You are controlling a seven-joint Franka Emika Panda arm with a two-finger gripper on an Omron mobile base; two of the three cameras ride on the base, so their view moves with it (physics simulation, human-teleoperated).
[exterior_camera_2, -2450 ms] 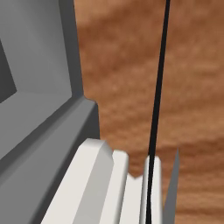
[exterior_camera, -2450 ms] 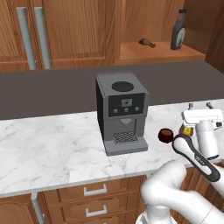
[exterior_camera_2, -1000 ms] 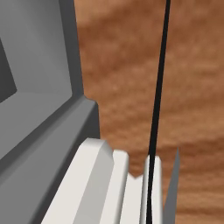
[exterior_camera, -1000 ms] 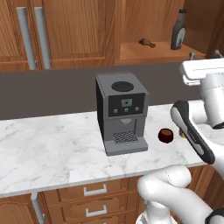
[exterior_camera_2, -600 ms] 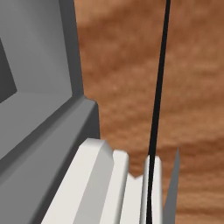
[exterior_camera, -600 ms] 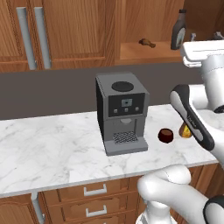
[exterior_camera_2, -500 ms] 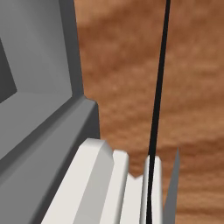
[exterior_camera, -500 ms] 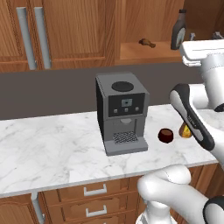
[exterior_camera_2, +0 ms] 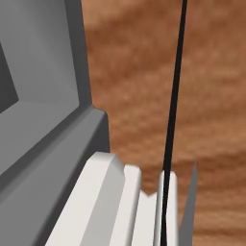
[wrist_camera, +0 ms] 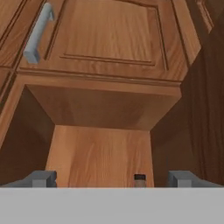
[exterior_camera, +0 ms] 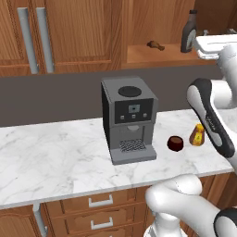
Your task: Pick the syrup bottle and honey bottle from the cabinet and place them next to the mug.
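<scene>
The syrup bottle [exterior_camera: 189,38], dark with a black cap, stands at the right of the open cabinet [exterior_camera: 157,52]. In the hand view its cap [wrist_camera: 139,178] peeks up in front of the cabinet's [wrist_camera: 100,153] wood back wall. My gripper [exterior_camera: 217,34] hangs open and empty just right of the bottle, level with the shelf. In the hand view my gripper [wrist_camera: 113,179] faces into the recess, jaws wide apart. The honey bottle [exterior_camera: 197,135] stands on the marble counter, right beside the mug [exterior_camera: 175,143].
A grey coffee machine [exterior_camera: 129,118] stands on the counter [exterior_camera: 55,157] left of the mug. A small brown object [exterior_camera: 155,45] lies on the shelf left of the syrup bottle. Closed doors with grey handles [exterior_camera: 34,39] fill the upper left, and one door [wrist_camera: 109,35] sits above the recess.
My arm has lifted the open gripper from above the counter up to shelf height beside the syrup bottle. The honey bottle stays on the counter by the mug.
</scene>
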